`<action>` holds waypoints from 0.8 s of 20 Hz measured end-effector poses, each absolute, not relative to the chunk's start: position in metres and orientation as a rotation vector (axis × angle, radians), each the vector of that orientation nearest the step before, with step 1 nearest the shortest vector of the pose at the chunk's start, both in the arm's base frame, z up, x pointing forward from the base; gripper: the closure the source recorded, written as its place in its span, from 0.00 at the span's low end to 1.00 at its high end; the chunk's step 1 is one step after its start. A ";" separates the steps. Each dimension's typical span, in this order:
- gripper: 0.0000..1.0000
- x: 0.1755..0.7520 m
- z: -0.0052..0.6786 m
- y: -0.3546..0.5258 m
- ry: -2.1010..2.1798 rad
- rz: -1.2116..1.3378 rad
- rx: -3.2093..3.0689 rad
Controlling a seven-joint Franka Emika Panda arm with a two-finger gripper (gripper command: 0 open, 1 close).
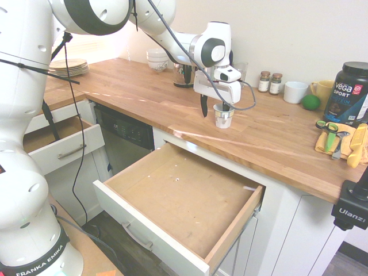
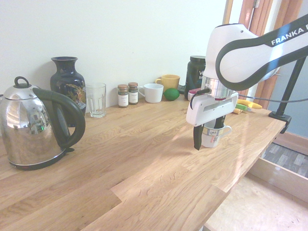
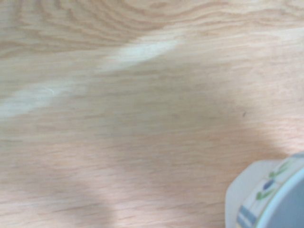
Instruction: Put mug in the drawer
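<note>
Mug's floral band, wrist view only

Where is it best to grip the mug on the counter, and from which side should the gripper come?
Grip the mug by its rim wall, coming from straight above. It stands upright with its mouth open, so one finger can go inside and one outside. The gripper is open and placed this way: one finger hangs outside, the other dips into the mouth. The handle sticks out sideways, probably harder to catch.
</note>
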State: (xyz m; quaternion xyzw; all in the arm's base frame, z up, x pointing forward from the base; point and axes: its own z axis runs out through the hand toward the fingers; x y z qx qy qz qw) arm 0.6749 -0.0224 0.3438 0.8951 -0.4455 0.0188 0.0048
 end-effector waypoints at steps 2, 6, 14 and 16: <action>1.00 0.675 0.343 -0.024 -1.403 0.056 2.802; 1.00 0.674 0.343 -0.025 -1.408 0.055 2.802; 1.00 0.672 0.337 -0.029 -1.420 0.056 2.799; 1.00 0.671 0.337 -0.030 -1.417 0.055 2.801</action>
